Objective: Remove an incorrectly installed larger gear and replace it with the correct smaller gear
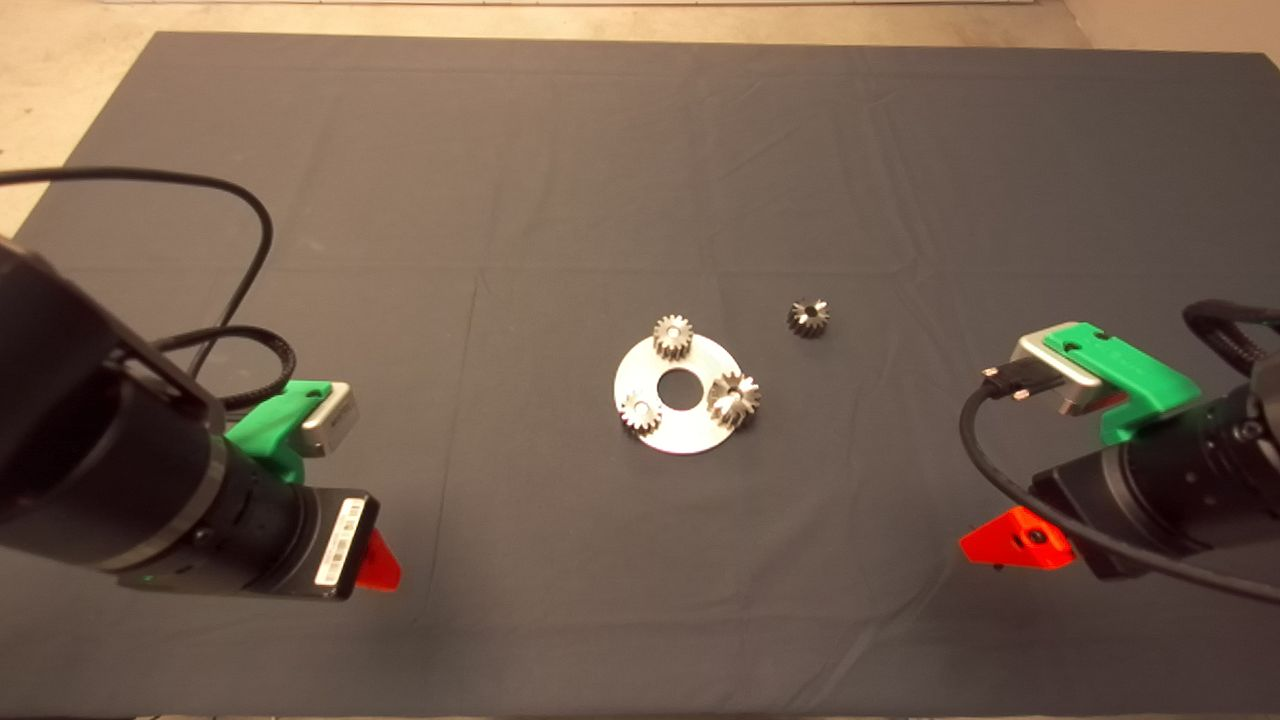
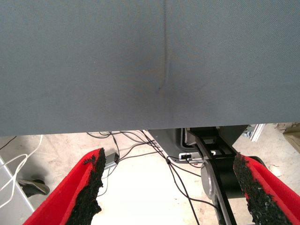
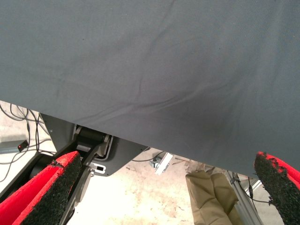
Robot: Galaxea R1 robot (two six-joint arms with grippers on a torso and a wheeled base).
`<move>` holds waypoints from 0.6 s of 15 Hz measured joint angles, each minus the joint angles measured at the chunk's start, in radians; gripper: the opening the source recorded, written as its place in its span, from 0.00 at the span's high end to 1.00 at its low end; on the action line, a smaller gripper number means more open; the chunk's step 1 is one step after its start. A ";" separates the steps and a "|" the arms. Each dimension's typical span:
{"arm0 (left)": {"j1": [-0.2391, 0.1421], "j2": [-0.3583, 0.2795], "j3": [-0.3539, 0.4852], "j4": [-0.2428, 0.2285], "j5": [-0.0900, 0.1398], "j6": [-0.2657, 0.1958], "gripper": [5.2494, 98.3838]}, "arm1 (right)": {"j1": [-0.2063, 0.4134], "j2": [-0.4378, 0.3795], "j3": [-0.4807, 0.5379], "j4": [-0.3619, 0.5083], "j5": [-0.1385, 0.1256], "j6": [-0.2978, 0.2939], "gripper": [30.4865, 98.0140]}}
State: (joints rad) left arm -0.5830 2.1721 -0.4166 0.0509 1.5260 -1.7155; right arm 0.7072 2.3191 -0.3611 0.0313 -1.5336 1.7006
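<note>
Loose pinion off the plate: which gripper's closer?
Right. The right gripper sits toward the mat's right edge, on the same side as the smaller gear; the left gripper is across the round plate, farther off.

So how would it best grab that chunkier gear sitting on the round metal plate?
Probably from straight above, pinching its toothed rim across the width. The larger gear stands bore-up on the plate, at the plate's edge nearest the right gripper, so its outer side is free. The two small pinions stand apart from it. The fingers would likely fit, and it should lift straight up.
</note>
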 measured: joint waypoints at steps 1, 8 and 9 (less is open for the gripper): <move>0.000 0.000 0.000 0.000 0.000 0.000 0.32 | 0.000 0.000 0.000 0.000 0.000 0.000 0.00; 0.000 0.003 0.000 0.000 0.000 -0.008 0.32 | 0.000 0.003 -0.128 0.008 0.000 -0.111 0.00; 0.000 0.003 0.000 -0.001 0.000 -0.009 0.32 | 0.000 0.007 -0.160 0.008 0.000 -0.139 0.00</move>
State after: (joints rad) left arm -0.5828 2.1749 -0.4166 0.0502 1.5264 -1.7243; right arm 0.7070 2.3257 -0.5213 0.0394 -1.5340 1.5612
